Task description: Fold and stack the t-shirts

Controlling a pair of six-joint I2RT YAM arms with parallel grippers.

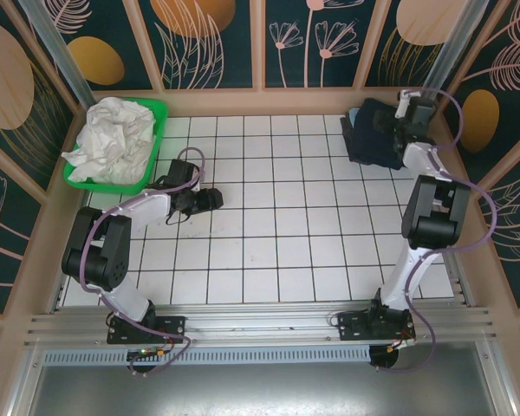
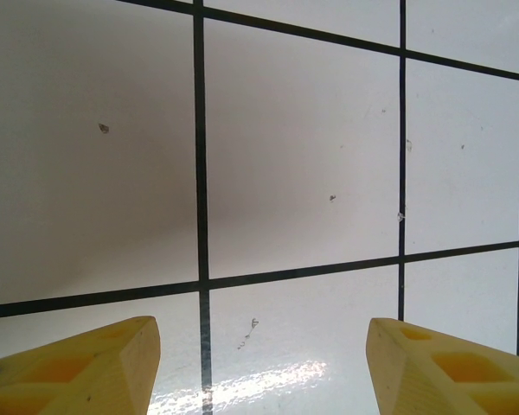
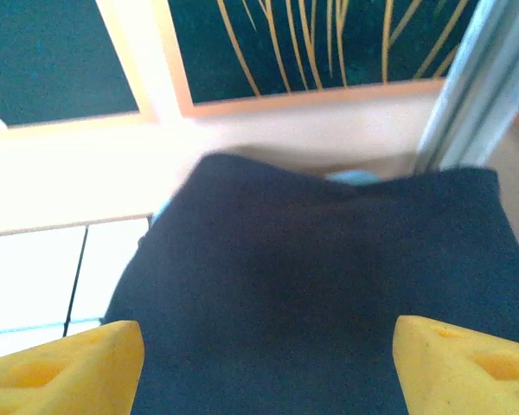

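The navy shirt [image 1: 366,134], upper right, is seen dead ahead of the wide-apart right jaws; left jaws are spread too.

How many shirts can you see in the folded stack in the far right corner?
3: a dark navy shirt on top, a light blue one peeking out just past its far edge, and a blackish one at its left edge, apparently underneath. More may be hidden below.

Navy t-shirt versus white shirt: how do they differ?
The navy t-shirt lies folded in the far right corner; the white shirt sits crumpled in the green basket, far left. The right gripper is over the navy t-shirt; the left gripper is off the white shirt. Both are cloth.
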